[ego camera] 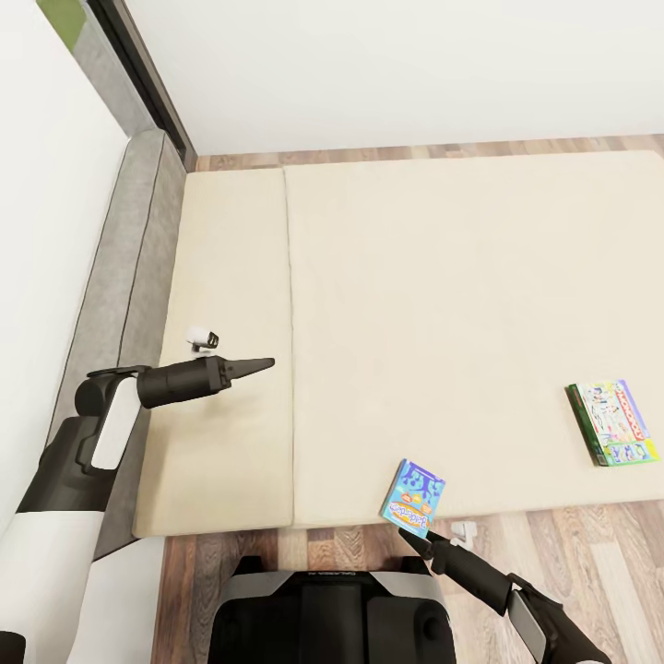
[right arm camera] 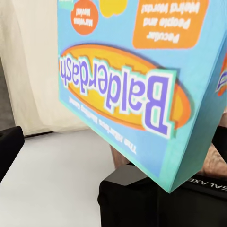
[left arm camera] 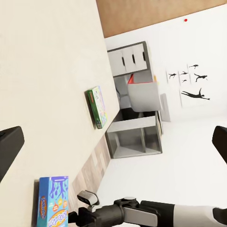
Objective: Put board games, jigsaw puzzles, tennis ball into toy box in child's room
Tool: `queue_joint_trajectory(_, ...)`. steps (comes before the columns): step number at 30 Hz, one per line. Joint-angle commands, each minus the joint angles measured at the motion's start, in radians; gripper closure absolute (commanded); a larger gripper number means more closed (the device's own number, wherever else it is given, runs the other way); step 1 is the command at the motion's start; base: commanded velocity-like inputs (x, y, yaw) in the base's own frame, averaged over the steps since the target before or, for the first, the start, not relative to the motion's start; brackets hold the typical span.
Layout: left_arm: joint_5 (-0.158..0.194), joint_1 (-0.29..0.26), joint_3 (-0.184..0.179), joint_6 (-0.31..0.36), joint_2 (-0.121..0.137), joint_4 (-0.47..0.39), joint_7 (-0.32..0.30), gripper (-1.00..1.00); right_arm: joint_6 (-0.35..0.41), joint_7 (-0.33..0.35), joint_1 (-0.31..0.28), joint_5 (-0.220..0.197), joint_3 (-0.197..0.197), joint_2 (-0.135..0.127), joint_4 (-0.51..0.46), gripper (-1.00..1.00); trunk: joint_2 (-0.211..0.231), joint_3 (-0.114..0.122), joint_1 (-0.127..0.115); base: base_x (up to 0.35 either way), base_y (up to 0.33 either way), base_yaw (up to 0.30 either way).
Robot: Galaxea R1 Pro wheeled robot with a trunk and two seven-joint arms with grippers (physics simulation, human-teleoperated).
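- Now my right fingers (ego camera: 426,540) are open at the blue board game (ego camera: 412,498), still lying at the bed's (ego camera: 443,277) near edge.
- Left fingers (ego camera: 251,365) spread apart, empty.
- I'd keep it upright while turning away; the green game (ego camera: 611,422) waits by the bed's right edge.

Two board games (ego camera: 413,498) (ego camera: 612,422), one bed (ego camera: 443,304), two end effectors (ego camera: 263,363) (ego camera: 417,535).
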Motion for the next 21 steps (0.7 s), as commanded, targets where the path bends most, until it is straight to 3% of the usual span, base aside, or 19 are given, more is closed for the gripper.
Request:
queue_joint_trajectory(1,-0.001,0.0,0.0,0.004,0.0,0.0,-0.004,-1.0,0.005,0.004,0.0,-0.004,-0.002,0.0,0.001,-1.0,0.0,0.0,0.0,0.0,0.0,0.0)
queue_joint_trajectory(21,-0.001,0.0,0.0,0.004,-0.001,0.0,-0.003,-1.0,0.002,0.006,0.0,-0.005,-0.002,-0.001,0.0,-1.0,0.0,0.0,0.0,0.0,0.0,0.0)
